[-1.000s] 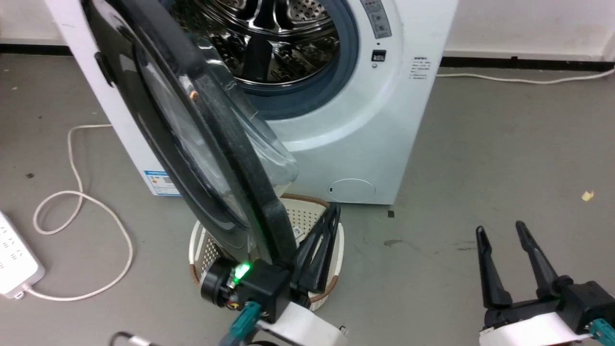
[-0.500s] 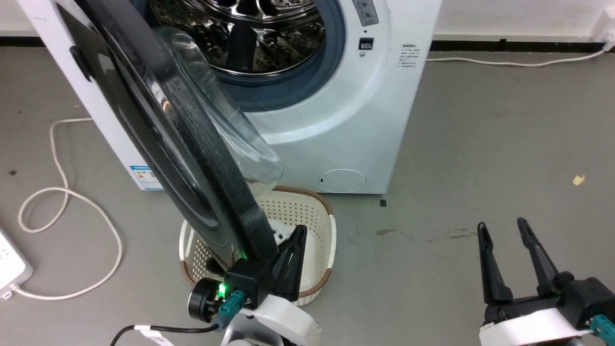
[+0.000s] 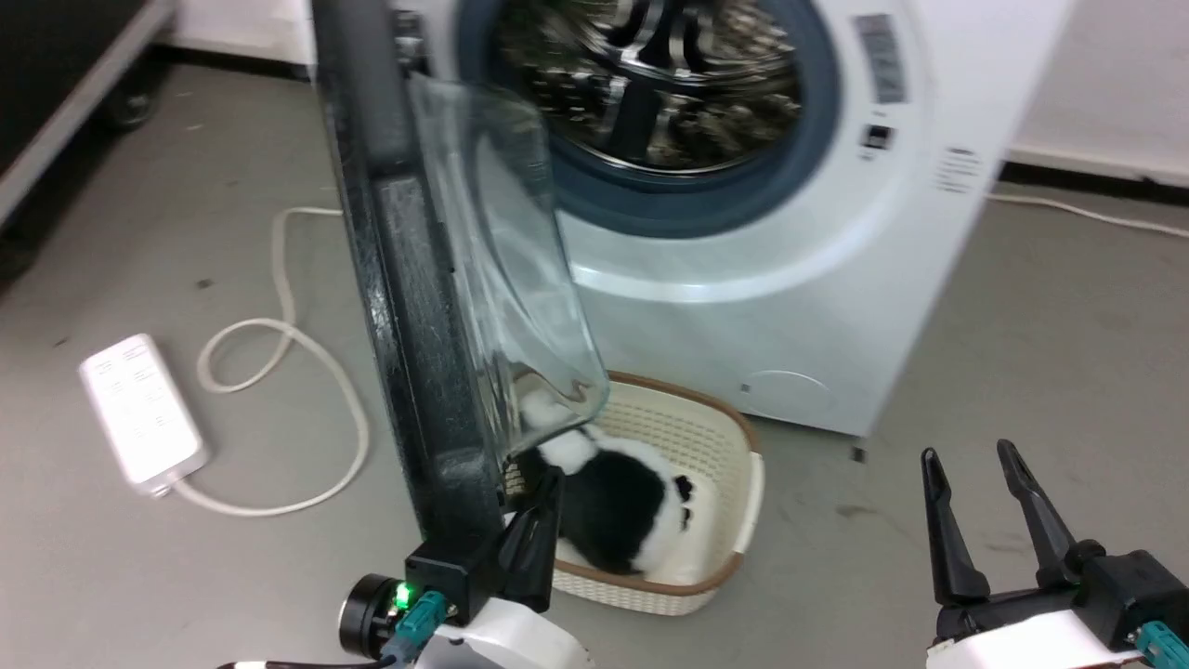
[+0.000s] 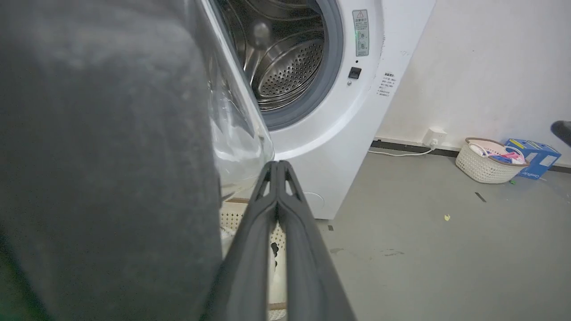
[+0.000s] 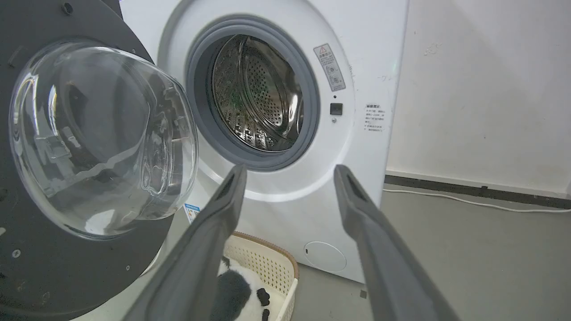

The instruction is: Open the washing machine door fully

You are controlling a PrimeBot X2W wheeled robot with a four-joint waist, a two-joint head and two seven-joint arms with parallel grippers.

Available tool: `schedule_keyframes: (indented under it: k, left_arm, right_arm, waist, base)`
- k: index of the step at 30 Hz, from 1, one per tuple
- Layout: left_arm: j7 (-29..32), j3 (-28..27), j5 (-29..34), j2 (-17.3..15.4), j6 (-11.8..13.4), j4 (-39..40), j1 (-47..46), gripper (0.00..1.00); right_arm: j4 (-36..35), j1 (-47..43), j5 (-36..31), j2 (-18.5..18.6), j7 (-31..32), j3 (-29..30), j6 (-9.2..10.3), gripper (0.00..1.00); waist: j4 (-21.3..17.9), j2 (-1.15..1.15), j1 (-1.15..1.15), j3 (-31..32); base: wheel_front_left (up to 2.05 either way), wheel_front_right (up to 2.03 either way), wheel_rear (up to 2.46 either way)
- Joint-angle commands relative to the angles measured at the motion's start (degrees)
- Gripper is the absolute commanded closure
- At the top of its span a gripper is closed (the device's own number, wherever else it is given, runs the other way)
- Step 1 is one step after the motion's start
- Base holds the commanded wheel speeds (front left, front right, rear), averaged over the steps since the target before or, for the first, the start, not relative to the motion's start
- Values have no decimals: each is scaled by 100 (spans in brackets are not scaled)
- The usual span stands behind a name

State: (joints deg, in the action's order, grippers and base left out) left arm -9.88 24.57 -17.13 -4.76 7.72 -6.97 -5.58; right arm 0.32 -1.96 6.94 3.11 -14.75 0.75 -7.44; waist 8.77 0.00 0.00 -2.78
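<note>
The washing machine door [image 3: 399, 279] stands swung out, edge-on in the head view, its clear glass bowl [image 3: 506, 269] bulging toward the machine. My left gripper [image 3: 548, 488] is shut with nothing in it, close beside the inner side of the door's lower rim. In the left wrist view the black rim [image 4: 111, 156] looms at the left and the shut gripper [image 4: 276, 166] points past the glass bowl [image 4: 236, 129]. My right gripper [image 3: 980, 465] hangs open at the lower right, apart from the door. Its wrist view looks between the open gripper [image 5: 289, 171] at the door's inner face [image 5: 93, 133] and the drum mouth [image 5: 256, 93].
A white basket [image 3: 734, 520] holding a black-and-white plush toy [image 3: 618, 506] sits on the floor under the door. A power strip [image 3: 139, 409] and its looped cable [image 3: 307, 362] lie to the left. Another basket [image 4: 486, 156] and a blue box [image 4: 533, 154] stand by the far wall.
The head camera has turned. The door has swung farther out, from slanted to edge-on, with my shut left gripper staying at its lower rim. The right gripper has moved a little, still open.
</note>
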Motion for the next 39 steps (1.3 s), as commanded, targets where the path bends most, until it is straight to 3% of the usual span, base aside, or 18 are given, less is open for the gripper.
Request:
schedule_keyframes:
  k: [1,7,16,21,28,34,39]
  left_arm:
    - [-24,-67,-27,-65,44,37,70,100]
    - [-4,-213,-97,-169,139,104,119,100]
    - [11,-805,-329,-483,346,213,21,100]
    - [150,-1281,-537,-829,413,270,-80,100]
    - [348,-2042,-966,-1485,274,151,-359,100]
    - [494,-2742,-1578,-1864,107,-406,-807,100]
    - [438,-2954,-1666,-2162,10,-956,-1218,100]
  right_arm:
    - [11,-63,-28,-24,-25,-7,-5,0]
    - [50,-106,-24,-24,-25,-14,-5,0]
    - [41,1,-160,-24,-25,-91,-5,0]
    - [22,119,-263,-8,-25,-155,-5,0]
    - [-14,260,-312,173,-22,-168,-5,0]
    - [-82,351,-304,340,7,-179,-5,0]
    - [-165,421,-280,449,57,-149,-5,0]
  waist:
    - [368,0,0,66]
    - [925,0,0,18]
    - [1376,0,0,-272]
    - [1373,0,0,-520]
    - [1224,0,0,-948]
    - [1108,0,0,-1269]
    - [1007,0,0,-1511]
  base:
    - [0,0,0]
    - [0,0,0]
    - [0,0,0]
    - [0,0,0]
    - [0,0,0]
    - [0,0,0]
    - [0,0,0]
